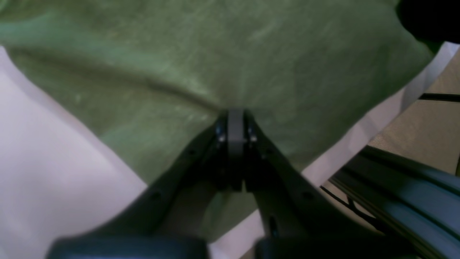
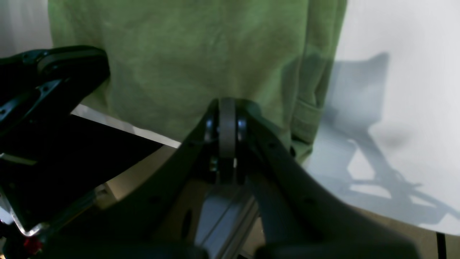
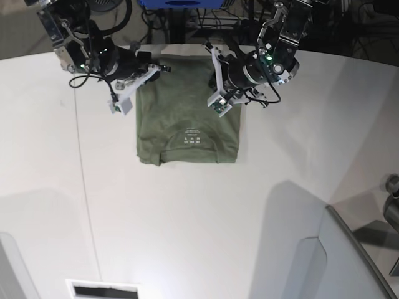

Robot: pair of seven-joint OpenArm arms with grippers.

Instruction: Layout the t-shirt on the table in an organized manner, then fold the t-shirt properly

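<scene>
The olive-green t-shirt [image 3: 187, 115] lies as a folded rectangle near the far edge of the white table [image 3: 187, 218], its white neck label facing up by its near edge. My left gripper [image 1: 235, 111] is shut, its tips pinching puckered cloth of the t-shirt [image 1: 215, 54] at the far right corner, seen in the base view as the gripper on the right. My right gripper [image 2: 227, 100] is shut on the t-shirt [image 2: 187, 46] at its far left edge, seen in the base view as the gripper on the left. A sleeve fold [image 2: 305, 118] hangs beside it.
Just past the far table edge are black frame rails [image 1: 406, 194], cables and floor. The other arm's black body [image 2: 54, 75] sits close on the right wrist view's left. A thin seam [image 3: 84, 187] crosses the table. A grey panel [image 3: 336, 255] stands at the front right.
</scene>
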